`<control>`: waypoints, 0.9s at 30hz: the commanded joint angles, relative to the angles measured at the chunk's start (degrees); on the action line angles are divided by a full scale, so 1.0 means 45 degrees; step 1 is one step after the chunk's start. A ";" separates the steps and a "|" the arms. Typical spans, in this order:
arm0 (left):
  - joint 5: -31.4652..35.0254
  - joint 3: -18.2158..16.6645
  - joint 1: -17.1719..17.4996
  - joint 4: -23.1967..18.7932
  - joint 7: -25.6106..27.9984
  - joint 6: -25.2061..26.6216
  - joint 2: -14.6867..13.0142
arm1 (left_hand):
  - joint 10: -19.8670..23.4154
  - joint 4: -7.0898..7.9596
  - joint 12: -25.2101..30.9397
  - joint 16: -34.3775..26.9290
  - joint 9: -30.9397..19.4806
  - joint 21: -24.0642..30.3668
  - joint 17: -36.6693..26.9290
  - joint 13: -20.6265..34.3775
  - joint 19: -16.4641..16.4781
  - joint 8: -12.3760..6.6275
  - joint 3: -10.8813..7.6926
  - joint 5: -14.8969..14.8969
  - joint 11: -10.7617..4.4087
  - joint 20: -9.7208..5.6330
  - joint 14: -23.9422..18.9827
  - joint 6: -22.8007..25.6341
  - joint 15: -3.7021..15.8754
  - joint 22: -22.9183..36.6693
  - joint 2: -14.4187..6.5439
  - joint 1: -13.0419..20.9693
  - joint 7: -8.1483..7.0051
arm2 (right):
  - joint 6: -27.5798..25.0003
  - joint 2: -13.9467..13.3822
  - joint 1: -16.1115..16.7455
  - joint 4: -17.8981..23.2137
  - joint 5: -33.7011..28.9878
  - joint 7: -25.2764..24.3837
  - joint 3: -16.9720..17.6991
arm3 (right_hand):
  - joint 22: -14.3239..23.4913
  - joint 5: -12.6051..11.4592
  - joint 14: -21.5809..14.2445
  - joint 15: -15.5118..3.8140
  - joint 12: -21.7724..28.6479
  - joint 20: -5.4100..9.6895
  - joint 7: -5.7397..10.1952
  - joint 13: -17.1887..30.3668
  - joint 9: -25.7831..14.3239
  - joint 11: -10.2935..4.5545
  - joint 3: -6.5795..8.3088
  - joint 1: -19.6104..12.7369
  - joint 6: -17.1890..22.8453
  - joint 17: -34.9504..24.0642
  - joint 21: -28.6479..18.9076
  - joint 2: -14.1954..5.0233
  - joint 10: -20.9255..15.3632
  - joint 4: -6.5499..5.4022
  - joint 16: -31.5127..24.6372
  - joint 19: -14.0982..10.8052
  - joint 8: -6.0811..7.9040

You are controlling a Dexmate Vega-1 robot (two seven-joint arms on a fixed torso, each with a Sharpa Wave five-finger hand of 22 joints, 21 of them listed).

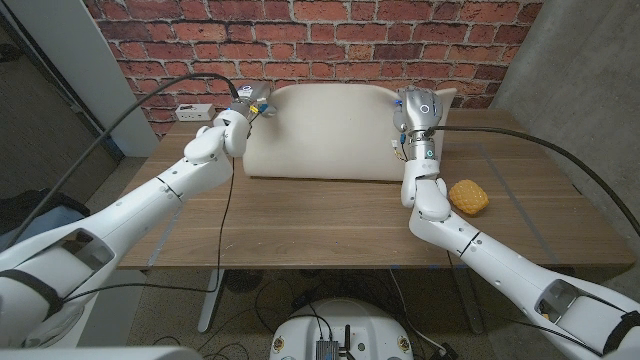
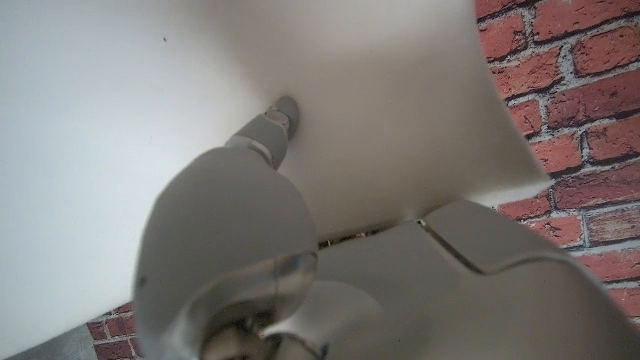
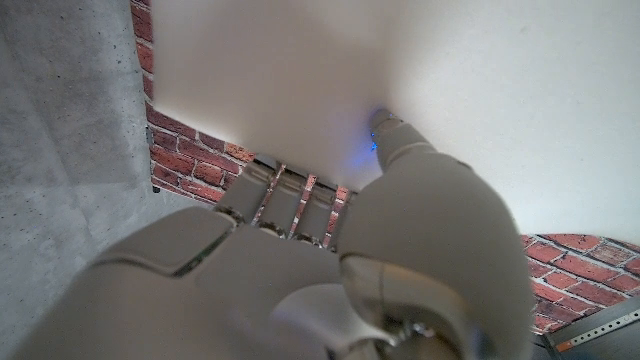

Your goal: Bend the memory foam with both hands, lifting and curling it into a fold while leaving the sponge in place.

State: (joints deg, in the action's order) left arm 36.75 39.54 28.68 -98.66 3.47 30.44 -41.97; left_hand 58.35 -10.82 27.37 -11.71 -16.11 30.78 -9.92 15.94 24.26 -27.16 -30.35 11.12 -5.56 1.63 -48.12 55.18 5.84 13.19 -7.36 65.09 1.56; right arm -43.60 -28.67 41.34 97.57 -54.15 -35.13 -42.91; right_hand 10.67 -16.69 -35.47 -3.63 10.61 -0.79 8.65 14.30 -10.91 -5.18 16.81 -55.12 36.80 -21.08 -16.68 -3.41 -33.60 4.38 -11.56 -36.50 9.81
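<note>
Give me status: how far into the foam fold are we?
Done: both hands grip the memory foam, the left hand at its left end, the right hand at its right end, and its back part is raised against the brick wall. In hand: the curl is only beginning; the front edge looks to be on the table. Left: closing it into a fold. The sponge sits untouched beside the right arm.

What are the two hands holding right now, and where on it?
Both grip the foam: the left hand at its left end, the right hand at its right end. The sponge lies untouched.
</note>
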 commanded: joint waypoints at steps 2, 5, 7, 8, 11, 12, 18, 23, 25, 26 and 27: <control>0.0397 0.0858 -0.0748 0.1036 0.0209 0.0609 0.0764 | 0.0284 0.0209 0.0075 -0.0002 -0.0009 0.0153 -0.0021 0.3318 0.0080 0.0063 -0.0391 0.0106 -0.0128 -0.0001 -0.0210 0.0293 0.1194 0.0046 -0.0272 0.0310 0.0191 | -0.0388 0.0173 -0.0001 -0.0353 0.0433 -0.1329 -0.0191 | 0.0018 -0.0288 0.2395 -0.1118 -0.0099 -0.0260 -0.0458 -0.0211 -0.0028 0.0269 -0.0478 0.1362 -0.4571 -0.0087 0.0429 0.0693 0.3518 -0.0111 0.0131 0.0569 -0.0023; 0.0440 0.0977 -0.0850 0.1197 0.0330 0.0606 0.0837 | 0.0318 0.0198 0.0080 -0.0016 0.0008 0.0174 -0.0023 0.3321 0.0079 0.0074 -0.0384 0.0120 -0.0150 0.0003 -0.0263 0.0330 0.1199 0.0045 -0.0252 0.0308 0.0165 | -0.0060 0.0306 0.0197 -0.0453 0.0718 -0.2331 -0.0005 | 0.0004 -0.0504 0.3907 -0.0606 -0.0097 -0.0543 -0.0708 -0.0330 -0.0041 0.0492 -0.0884 0.2230 -0.6175 0.0037 0.0834 0.1026 0.5267 -0.0309 0.0253 0.1305 0.0019; 0.0519 0.1066 -0.0923 0.1296 0.0347 0.0857 0.0960 | 0.0322 0.0191 0.0074 -0.0001 0.0020 0.0191 -0.0013 0.3322 0.0080 0.0085 -0.0395 0.0134 -0.0124 0.0003 -0.0269 0.0348 0.1182 0.0044 -0.0240 0.0308 0.0156 | 0.0347 0.0406 0.0344 -0.0578 0.0962 -0.3195 0.0153 | -0.0001 -0.0554 0.4382 -0.0451 -0.0096 -0.0720 -0.0817 -0.0365 -0.0040 0.0617 -0.1028 0.2526 -0.6629 0.0101 0.1003 0.1113 0.5733 -0.0400 0.0270 0.1698 0.0019; 0.0555 0.1113 -0.0958 0.1354 0.0391 0.0916 0.1001 | 0.0333 0.0184 0.0079 0.0003 0.0027 0.0201 -0.0009 0.3330 0.0081 0.0094 -0.0396 0.0142 -0.0123 0.0005 -0.0277 0.0355 0.1182 0.0043 -0.0228 0.0308 0.0147 | 0.0555 0.0475 0.0407 -0.0673 0.1071 -0.3669 0.0228 | -0.0003 -0.0567 0.4503 -0.0413 -0.0062 -0.0774 -0.0852 -0.0376 -0.0041 0.0674 -0.1055 0.2624 -0.6710 0.0114 0.1066 0.1088 0.5790 -0.0446 0.0262 0.1859 0.0039; 0.0740 0.1295 -0.1101 0.1525 0.0427 0.1277 0.1166 | 0.0364 0.0181 0.0072 0.0002 0.0046 0.0229 -0.0006 0.3320 0.0082 0.0104 -0.0404 0.0162 -0.0111 -0.0008 -0.0323 0.0407 0.1179 0.0042 -0.0220 0.0305 0.0214 | 0.0814 0.0491 0.0529 -0.0779 0.1093 -0.4516 0.0245 | -0.0009 -0.0570 0.4679 -0.0352 0.0026 -0.0865 -0.0741 -0.0401 -0.0044 0.0694 -0.1123 0.2877 -0.6357 0.0148 0.1115 0.1024 0.5808 -0.0569 0.0217 0.2011 0.0242; 0.0812 0.1365 -0.1152 0.1588 0.0457 0.1365 0.1209 | 0.0370 0.0172 0.0072 -0.0005 0.0051 0.0237 -0.0010 0.3322 0.0087 0.0109 -0.0401 0.0166 -0.0104 -0.0015 -0.0342 0.0417 0.1202 0.0041 -0.0212 0.0312 0.0205 | 0.0926 0.0494 0.0566 -0.0816 0.1115 -0.4774 0.0250 | -0.0010 -0.0569 0.4680 -0.0354 0.0040 -0.0877 -0.0733 -0.0404 -0.0044 0.0698 -0.1129 0.2908 -0.6292 0.0151 0.1118 0.1011 0.5795 -0.0586 0.0205 0.2022 0.0269; 0.1408 0.1838 -0.1460 0.1992 0.0667 0.2324 0.1641 | 0.0478 0.0157 0.0096 -0.0015 0.0092 0.0317 -0.0009 0.3334 0.0153 0.0130 -0.0411 0.0208 -0.0113 -0.0044 -0.0447 0.0530 0.1232 0.0036 -0.0184 0.0315 0.0201 | 0.2097 0.0908 0.1051 -0.1159 0.0747 -0.6416 0.0787 | -0.0022 -0.0528 0.4643 -0.0319 0.0208 -0.1051 -0.0642 -0.0446 -0.0042 0.0621 -0.1204 0.3264 -0.5690 0.0233 0.1168 0.0901 0.5539 -0.0748 0.0065 0.2224 0.0463; 0.1448 0.2004 -0.1633 0.2262 0.0828 0.2899 0.2011 | 0.0636 0.0147 0.0126 -0.0038 0.0140 0.0401 -0.0015 0.3325 0.0231 0.0168 -0.0420 0.0265 -0.0092 -0.0088 -0.0587 0.0624 0.1239 0.0025 -0.0147 0.0308 0.0212 | 0.4046 0.2300 0.2079 -0.1918 -0.3236 -0.6416 0.2682 | 0.0009 -0.0598 0.2778 -0.0989 0.1272 -0.0662 -0.0707 -0.0251 -0.0159 0.0346 -0.1219 0.3462 -0.3409 0.0303 0.0748 0.1009 0.3279 -0.0564 -0.0573 0.1082 0.1057; 0.1437 0.2104 -0.1710 0.2313 0.0828 0.2983 0.2068 | 0.0647 0.0136 0.0117 -0.0052 0.0154 0.0428 -0.0020 0.3315 0.0261 0.0169 -0.0415 0.0280 -0.0092 -0.0103 -0.0638 0.0678 0.1250 0.0021 -0.0123 0.0309 0.0230 | 0.4430 0.3031 0.2413 -0.2241 -0.5093 -0.6416 0.3434 | 0.0014 -0.0737 0.2448 -0.1192 0.1592 -0.0490 -0.0395 -0.0121 -0.0259 0.0214 -0.1239 0.3324 -0.2738 0.0246 0.0704 0.1251 0.2789 -0.0352 -0.0634 0.0859 0.1311; 0.1451 0.2162 -0.1748 0.2334 0.0826 0.3043 0.2097 | 0.0680 0.0128 0.0130 -0.0058 0.0165 0.0446 -0.0021 0.3325 0.0277 0.0188 -0.0414 0.0294 -0.0106 -0.0098 -0.0670 0.0674 0.1265 0.0019 -0.0107 0.0312 0.0224 | 0.4542 0.3175 0.2497 -0.2289 -0.5624 -0.6416 0.3594 | 0.0012 -0.0776 0.2591 -0.1289 0.1639 -0.0428 -0.0387 -0.0088 -0.0292 0.0204 -0.1289 0.3309 -0.2666 0.0242 0.0725 0.1400 0.2752 -0.0287 -0.0550 0.0876 0.1350; 0.1450 0.2220 -0.1784 0.2341 0.0816 0.3040 0.2096 | 0.0697 0.0132 0.0137 -0.0075 0.0176 0.0465 -0.0028 0.3335 0.0297 0.0196 -0.0409 0.0305 -0.0109 -0.0104 -0.0720 0.0699 0.1270 0.0016 -0.0102 0.0305 0.0239 | 0.4569 0.3281 0.2558 -0.2305 -0.6004 -0.6416 0.3689 | 0.0013 -0.0991 0.3283 -0.1147 0.1511 -0.0449 -0.0371 0.0010 -0.0413 0.0103 -0.1410 0.3332 -0.2660 0.0213 0.0999 0.1694 0.3322 -0.0164 -0.0191 0.1513 0.1398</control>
State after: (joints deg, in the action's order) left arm 42.05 46.84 22.71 -90.44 6.39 40.04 -35.12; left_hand 58.57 -11.28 27.25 -11.71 -15.33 32.43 -9.87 15.94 24.88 -26.52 -30.81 11.91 -5.34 1.02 -50.34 56.41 6.55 13.19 -7.34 65.11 1.14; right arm -35.46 -22.60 47.19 91.52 -51.97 -58.54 -36.65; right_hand 10.55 -19.91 -23.12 -2.56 17.24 -3.27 6.56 13.54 -11.94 -3.97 10.91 -39.85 23.31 -19.77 -13.23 2.22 -19.85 2.63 -13.94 -31.74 15.33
